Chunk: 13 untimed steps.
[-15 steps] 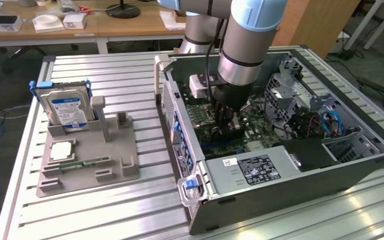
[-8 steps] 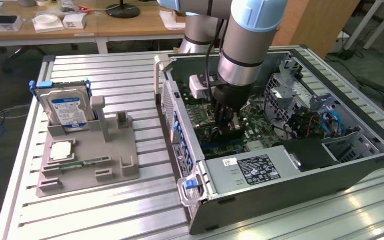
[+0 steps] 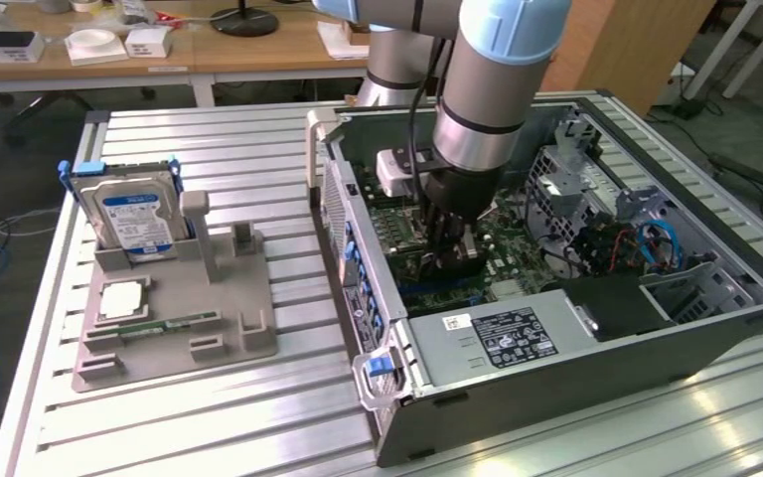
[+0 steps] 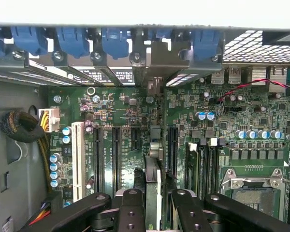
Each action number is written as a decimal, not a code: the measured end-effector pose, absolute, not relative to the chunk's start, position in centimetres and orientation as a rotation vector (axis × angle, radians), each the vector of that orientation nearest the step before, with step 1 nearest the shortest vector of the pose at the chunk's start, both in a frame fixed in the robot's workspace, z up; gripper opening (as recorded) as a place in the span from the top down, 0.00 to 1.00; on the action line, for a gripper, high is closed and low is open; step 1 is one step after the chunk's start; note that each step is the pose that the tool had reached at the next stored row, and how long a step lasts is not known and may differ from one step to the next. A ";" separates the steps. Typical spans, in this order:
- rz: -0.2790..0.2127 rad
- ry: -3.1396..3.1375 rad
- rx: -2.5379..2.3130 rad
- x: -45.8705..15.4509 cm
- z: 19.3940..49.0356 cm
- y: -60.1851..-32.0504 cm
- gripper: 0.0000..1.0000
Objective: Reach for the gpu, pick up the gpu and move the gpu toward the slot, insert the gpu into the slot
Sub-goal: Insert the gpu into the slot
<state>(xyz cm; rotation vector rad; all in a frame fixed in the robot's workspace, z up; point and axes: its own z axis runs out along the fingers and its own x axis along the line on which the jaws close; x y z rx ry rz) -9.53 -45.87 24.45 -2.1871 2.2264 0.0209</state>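
In the wrist view the gpu point(image 4: 152, 159) stands on edge, seen along its thin top edge. Its silvery end bracket point(image 4: 154, 58) sits against the case's rear wall, among the blue card latches. My gripper point(image 4: 154, 195) is shut on the card, with one black finger point(image 4: 131, 205) on each side. The card stands upright on the green motherboard point(image 4: 125, 111), between two long black connector strips point(image 4: 117, 154). It covers the slot beneath it. In the exterior view my gripper point(image 3: 445, 260) reaches straight down into the open computer case point(image 3: 540, 397).
A silver processor socket point(image 4: 253, 186) and memory sticks point(image 4: 193, 164) lie beside the card. A power supply point(image 3: 508, 338) and drive cage point(image 3: 580, 189) crowd the case. On the table, a grey fixture point(image 3: 170, 328) holds a blue-labelled hard drive point(image 3: 136, 214), a processor point(image 3: 123, 298) and a memory stick point(image 3: 156, 326).
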 end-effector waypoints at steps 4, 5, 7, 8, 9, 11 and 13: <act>0.021 2.226 -2.187 -9.5 24.2 -45.9 0.74; 0.021 2.227 -2.187 -9.5 24.2 -45.9 0.74; 0.021 2.227 -2.187 -9.5 24.1 -45.9 0.74; 0.021 2.227 -2.187 -9.5 24.1 -45.9 0.74; 0.021 2.226 -2.187 -9.5 24.1 -45.9 0.74; 0.021 2.226 -2.187 -9.5 24.1 -45.9 0.74; 0.021 2.226 -2.187 -9.5 24.1 -45.9 0.74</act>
